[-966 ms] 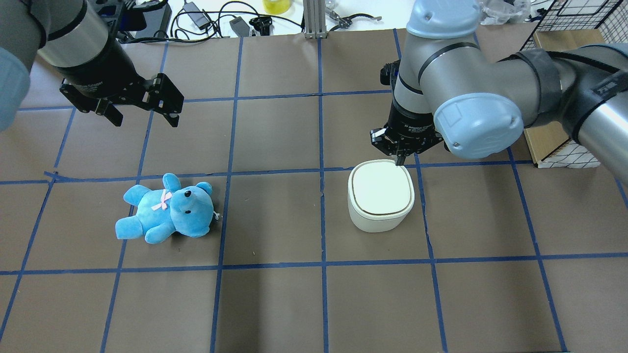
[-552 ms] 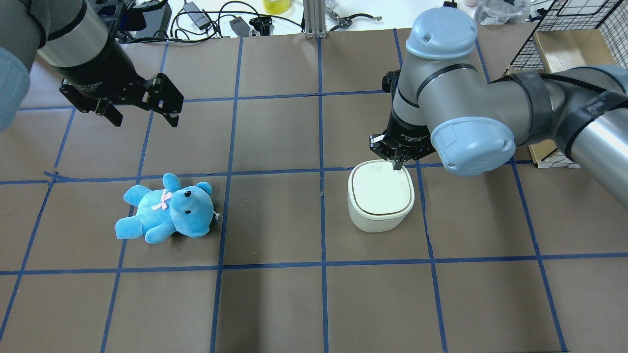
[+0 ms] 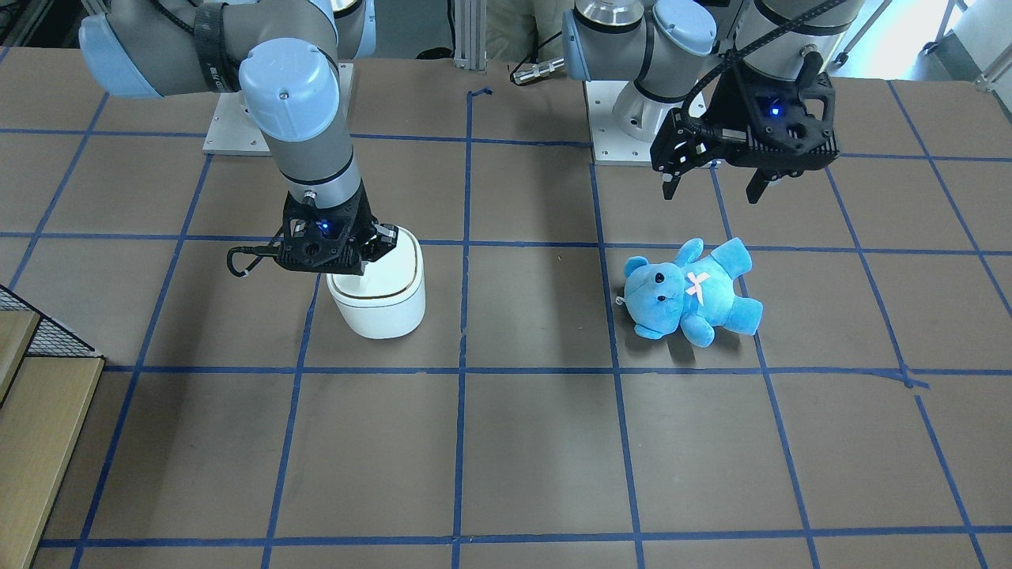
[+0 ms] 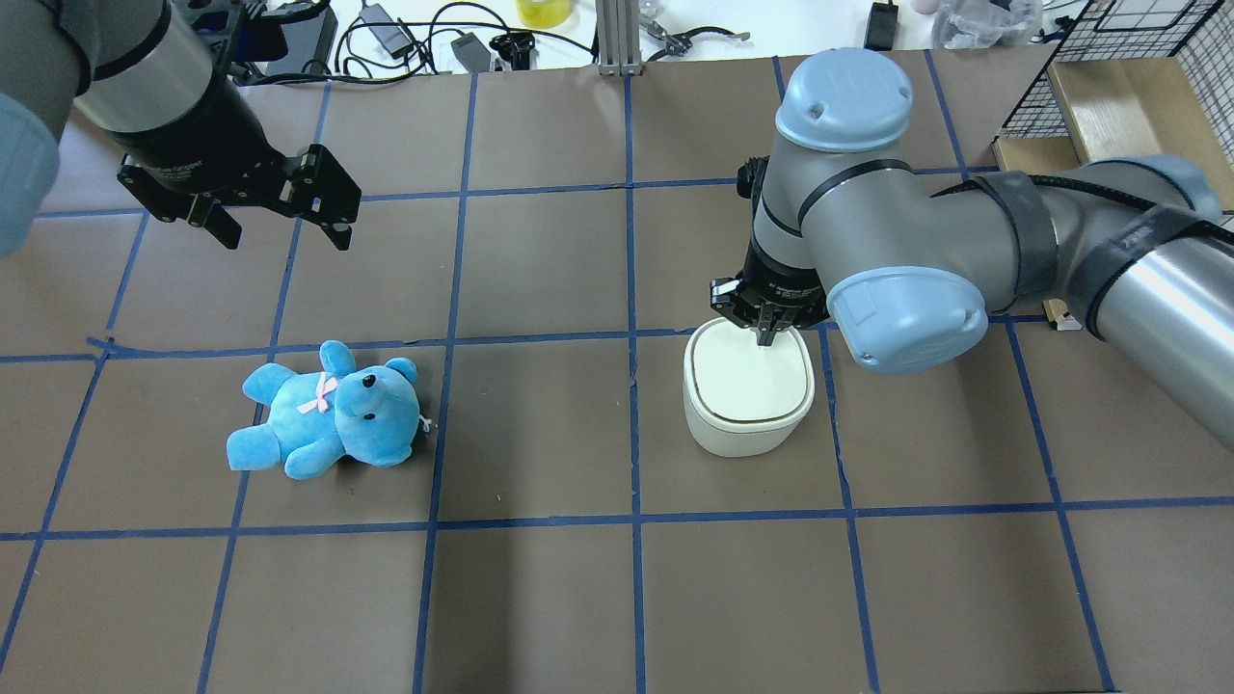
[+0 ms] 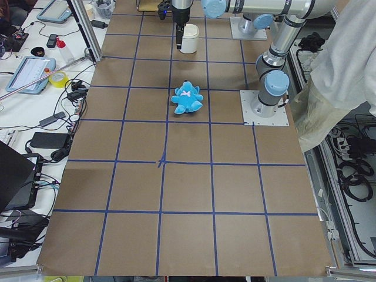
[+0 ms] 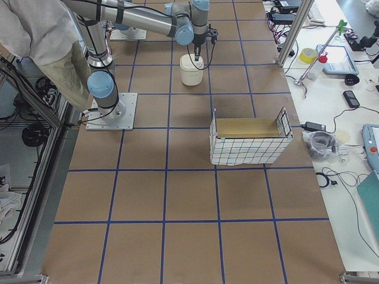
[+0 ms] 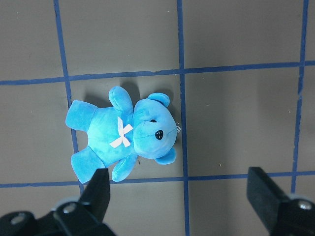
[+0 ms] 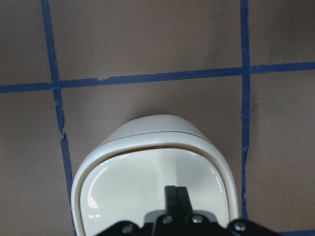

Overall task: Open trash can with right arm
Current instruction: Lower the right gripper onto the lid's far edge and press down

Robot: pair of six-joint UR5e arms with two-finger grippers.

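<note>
The white trash can (image 4: 749,395) stands on the brown table, right of centre, its lid down with a thin dark seam around it. It also shows in the front view (image 3: 383,304), the right wrist view (image 8: 152,162) and small in both side views (image 5: 189,40) (image 6: 191,71). My right gripper (image 4: 768,337) is shut, with its joined fingertips (image 8: 175,194) pointing straight down and touching the back part of the lid. In the front view the right gripper (image 3: 357,267) hides the lid's rear corner. My left gripper (image 4: 286,231) is open and empty, hovering above the table.
A blue teddy (image 4: 328,410) lies on the table's left half, below my left gripper (image 7: 181,196) in the left wrist view (image 7: 123,140). A wire basket with a wooden box (image 4: 1109,106) stands at the right edge. Cables (image 4: 434,39) lie along the far edge. An operator (image 6: 41,35) stands by the robot's base.
My right arm has shifted, but the shut gripper has barely moved and is still at the back of the lid. The left arm, the teddy and the can have not moved.
</note>
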